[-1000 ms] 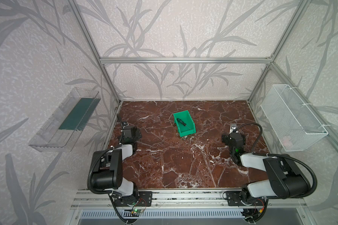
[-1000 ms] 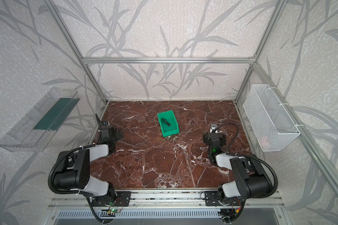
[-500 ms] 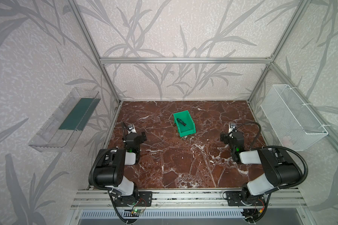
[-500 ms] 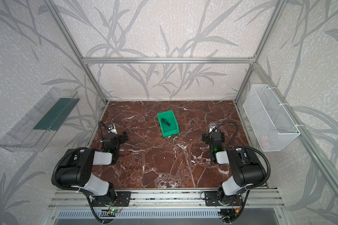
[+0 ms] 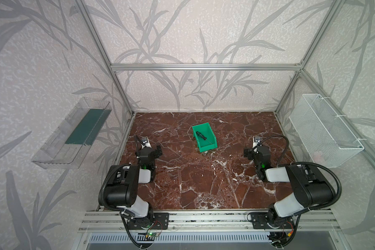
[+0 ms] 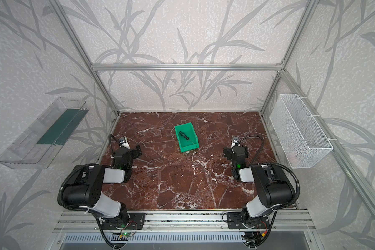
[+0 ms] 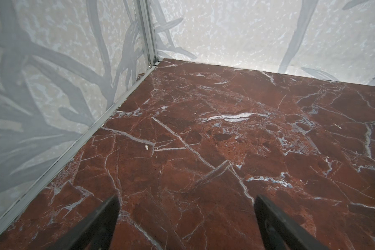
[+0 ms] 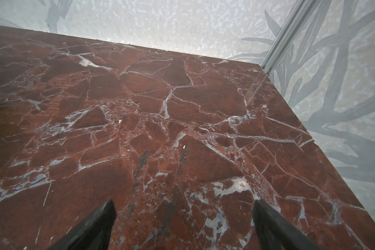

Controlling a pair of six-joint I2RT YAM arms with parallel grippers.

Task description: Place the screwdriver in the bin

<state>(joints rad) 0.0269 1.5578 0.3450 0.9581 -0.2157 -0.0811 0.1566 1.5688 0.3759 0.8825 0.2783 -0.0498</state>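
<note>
Screwdriver [image 5: 201, 136]: lies inside the bin in both top views, handle twd the back wall, thin shaft slanting twd the low front lip. Fully within the walls, nothing sticking over the rim.
Bin [image 5: 210, 145]: sits on the table mid-back, turned a bit off square.
Left gripper [image 5: 156, 150]: low over the table on the left, well apart from the bin; jaws apart, empty. Left wrist view shows only bare marble betw. the two dark fingertips [image 7: 100, 218].
Right gripper [image 5: 250, 152]: on the right side, also well apart from the bin; jaws spread wide, nothing betw. them. Right wrist view: bare table only.
Step in hand: looks like task done, arms parked at the sides. To finish well: keep both arms clear of the bin, no sweep across the middle, so the light bin isn't nudged and the tool doesn't roll out over the low lip.
Materials/shapes: bin = bright green plastic, open top, rectangular, sloped front. Screwdriver = black handle, slim silver shaft, round so prob. rolls easily. Table [image 5: 204, 184] = glossy red-brown marble look w/ white veins, prob. slippery.
Surroundings: clear plastic tray [image 5: 72, 134] on left wall, white wire basket [image 5: 325, 129] on right wall; neither involved.
</note>
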